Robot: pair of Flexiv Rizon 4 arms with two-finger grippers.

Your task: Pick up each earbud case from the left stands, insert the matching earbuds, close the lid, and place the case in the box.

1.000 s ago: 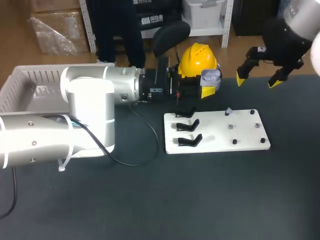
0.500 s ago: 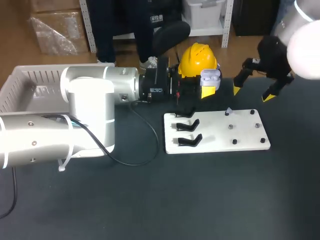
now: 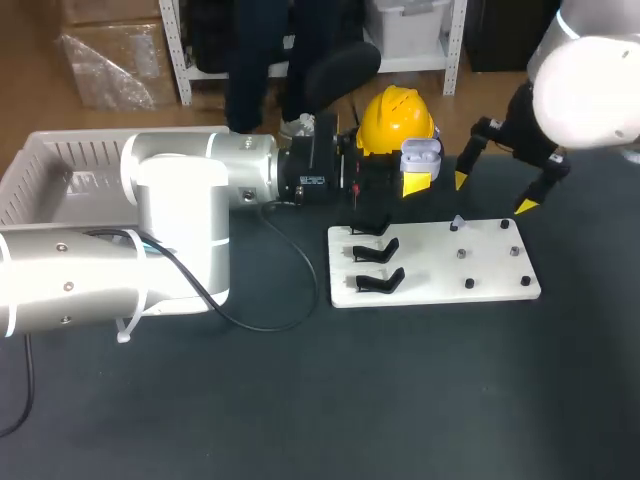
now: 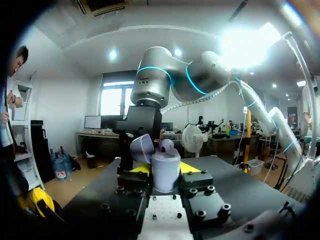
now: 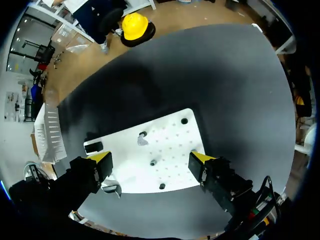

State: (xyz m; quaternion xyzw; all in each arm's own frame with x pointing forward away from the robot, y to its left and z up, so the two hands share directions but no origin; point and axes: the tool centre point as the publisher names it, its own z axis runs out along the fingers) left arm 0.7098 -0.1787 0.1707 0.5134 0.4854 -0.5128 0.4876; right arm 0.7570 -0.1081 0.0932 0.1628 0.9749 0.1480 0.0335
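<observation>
1. The dark surface (image 3: 400,400) carries everything here.
2. The left arm (image 3: 180,210) comes in from the left and lies across the surface towards the middle. The right arm (image 3: 590,80) comes in from the far right corner.
3. A white slatted box (image 3: 60,160) stands at the far left of the surface, beside the left arm.
4. A white board (image 3: 440,275) lies flat, right of the middle.
5. The left claw (image 3: 418,181) sits just beyond the far left corner of the board. Its two yellow-tipped fingers (image 4: 190,167) press the case from both sides, so it is clamped on it.
6. The right claw (image 5: 151,159) hangs over the far right part of the board, to the right of the left claw. Its fingers are spread wide and hold nothing. Its own wrist view shows the board and its pegs in the gap below the tips.
7. The pale grey case (image 4: 165,167) stands upright in the left claw, off the surface. Its lid (image 4: 142,148) is tipped open.
8. Three black stands (image 3: 378,250) sit in a near-to-far row on the left part of the board.
9. A small pale earbud (image 3: 456,222) rests on the far part of the board, just beside a peg, between the right claw's fingers as seen from its wrist.
10. Small black pegs (image 3: 468,284) dot the right part of the board.
</observation>
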